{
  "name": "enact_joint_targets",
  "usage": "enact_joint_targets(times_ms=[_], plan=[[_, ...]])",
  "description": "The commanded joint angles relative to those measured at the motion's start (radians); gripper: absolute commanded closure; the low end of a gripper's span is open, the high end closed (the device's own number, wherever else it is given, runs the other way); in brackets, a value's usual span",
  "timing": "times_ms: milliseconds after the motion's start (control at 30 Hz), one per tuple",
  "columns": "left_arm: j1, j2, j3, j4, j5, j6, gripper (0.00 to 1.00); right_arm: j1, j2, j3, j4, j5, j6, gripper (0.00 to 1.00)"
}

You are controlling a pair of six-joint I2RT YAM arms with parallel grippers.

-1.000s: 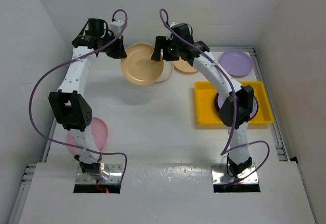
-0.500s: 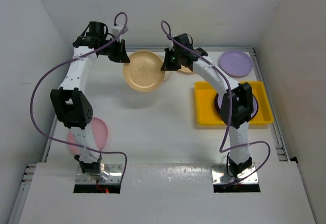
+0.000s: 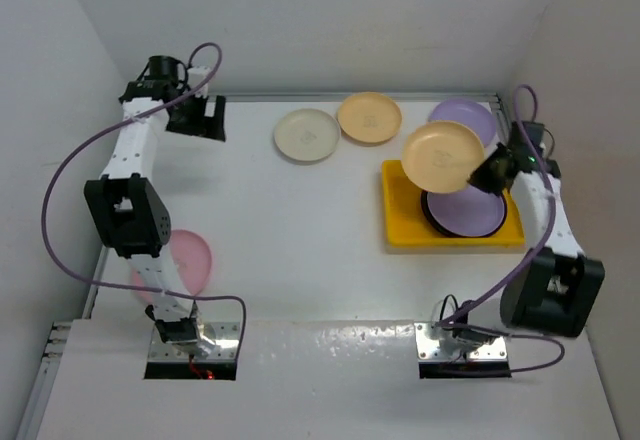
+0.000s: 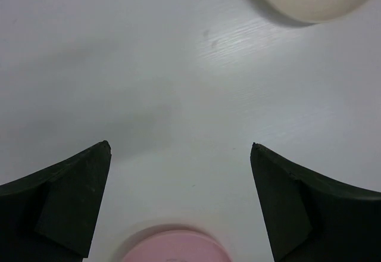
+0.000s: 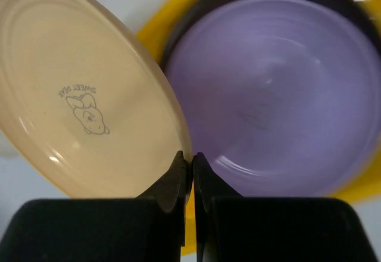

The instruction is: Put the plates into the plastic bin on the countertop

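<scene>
My right gripper is shut on the rim of a pale orange plate, which it holds tilted above the far left part of the yellow plastic bin. In the right wrist view the fingers pinch that plate's edge at the gripper. A lilac plate lies below in the bin on a dark-rimmed plate. My left gripper hangs open and empty at the far left over the white countertop. A pink plate lies below it.
A cream plate, a second pale orange plate and a second lilac plate lie along the back wall. The pink plate lies beside the left arm's base link. White walls close in the sides and back.
The left gripper let go of the pale orange plate and drew back to the far left. The right gripper shut on the plate and carried it right, over the bin.
</scene>
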Motion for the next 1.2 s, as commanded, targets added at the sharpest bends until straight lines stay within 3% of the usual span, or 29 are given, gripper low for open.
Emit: enact_joint_targets(times_ms=[0,100,167,500,533,567,633,667,700,767,900,1033,1100,1133,1167], plan=[[0.108,-0.114,-0.13,-0.04,-0.143,0.031,0.0,-0.118,-0.16,-0.137,-0.097,0.021,-0.004,1.0],[0.202,-0.163,-0.269,-0.031,-0.154,0.071,0.0,-0.26,-0.232,-0.206,-0.095,0.019,-0.027,1.0],[0.255,-0.212,-0.331,-0.022,-0.154,0.089,0.0,-0.293,-0.222,-0.209,-0.084,-0.002,-0.043,1.0],[0.449,-0.361,-0.655,0.02,-0.157,0.235,0.0,-0.339,-0.059,-0.145,-0.069,0.044,-0.073,0.98],[0.462,-0.361,-0.676,0.029,-0.157,0.254,0.0,-0.34,-0.047,-0.145,-0.074,0.048,-0.083,0.93],[0.488,-0.361,-0.714,0.029,-0.168,0.263,0.0,-0.342,-0.044,-0.146,-0.066,0.055,-0.088,0.74],[0.512,-0.361,-0.761,0.053,-0.168,0.277,0.0,-0.34,-0.025,-0.145,-0.077,0.096,-0.102,0.57],[0.521,-0.361,-0.775,0.053,-0.168,0.29,0.0,-0.34,-0.019,-0.142,-0.078,0.108,-0.105,0.4],[0.536,-0.361,-0.79,0.066,-0.168,0.291,0.0,-0.342,-0.021,-0.142,-0.081,0.133,-0.103,0.33],[0.559,-0.361,-0.836,0.092,-0.177,0.316,0.0,-0.34,-0.018,-0.134,-0.086,0.157,-0.108,0.25],[0.582,-0.327,-0.897,0.11,-0.176,0.353,0.0,-0.296,-0.053,-0.104,-0.12,0.255,-0.139,0.23],[0.601,-0.277,-0.951,0.133,-0.165,0.378,0.15,-0.198,-0.106,-0.051,-0.143,0.305,-0.179,0.23],[0.613,-0.252,-0.969,0.149,-0.186,0.378,0.3,-0.169,-0.126,-0.033,-0.155,0.329,-0.2,0.23],[0.613,-0.226,-0.98,0.158,-0.186,0.378,0.45,-0.128,-0.154,-0.021,-0.155,0.349,-0.2,0.23],[0.622,-0.215,-0.98,0.158,-0.2,0.378,0.52,-0.112,-0.163,-0.007,-0.164,0.354,-0.203,0.23]])
